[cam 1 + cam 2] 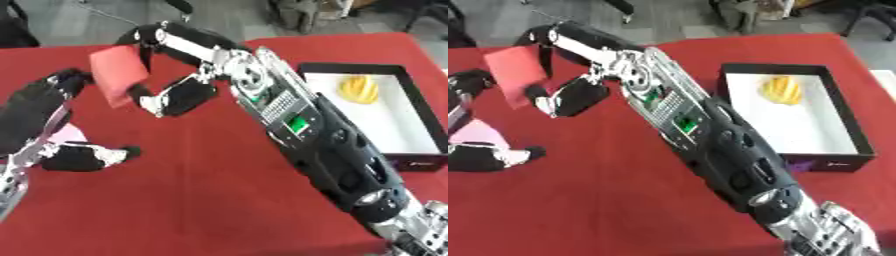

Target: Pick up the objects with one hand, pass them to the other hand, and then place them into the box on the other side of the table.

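Table (201, 210), covered in red cloth, under both arms.

Right hand (175, 75): reaches across from the lower right to the far left part of the cloth. Fingers and thumb curl round a red block (118, 75), held raised above the cloth, tilted, its right side between thumb and fingers.

Left hand (66, 125): just beside the red block, on its left and nearer side. Fingers spread and relaxed; one finger points up towards the block's left edge, another lies out along the cloth below. Contact with the block cannot be told. A pale pink thing (66, 135) shows against the palm; what it is cannot be made out.

Box (842, 112): black walls, white floor, well apart from both hands, on the right side of the table behind the right forearm. Inside it, a yellow ridged object (780, 90) lies near the far end.
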